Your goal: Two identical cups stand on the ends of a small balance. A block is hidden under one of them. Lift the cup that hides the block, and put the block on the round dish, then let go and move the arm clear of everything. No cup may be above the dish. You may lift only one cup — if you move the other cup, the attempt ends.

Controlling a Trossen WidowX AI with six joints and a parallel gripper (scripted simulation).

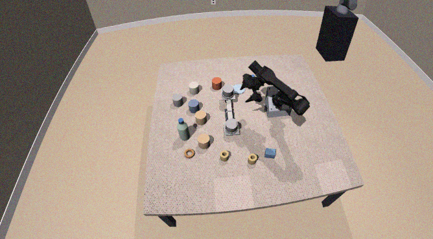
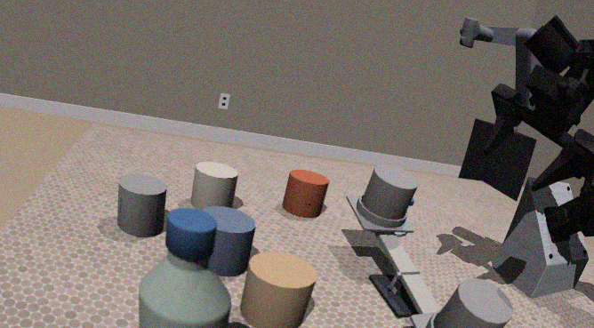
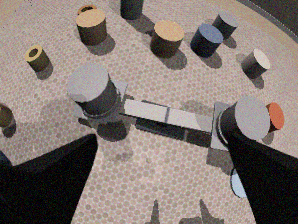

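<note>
Presently the gripper (image 1: 254, 91) hangs with jaws spread wide, nothing between them. Just beside it stands the far grey cup (image 1: 227, 91) on the balance (image 1: 229, 109), the pale blue dish (image 1: 238, 89) between them. The near grey cup (image 1: 231, 125) stands farther off.

Gripper (image 1: 253, 92), fingers wide with nothing between, hangs at 3 o'clock of the far cup (image 1: 227, 91), open table between them. Round dish (image 1: 239, 89) lies in that gap. Cylinder cluster (image 1: 194, 105) crowds the balance (image 1: 229, 111) at 9 o'clock.
</note>
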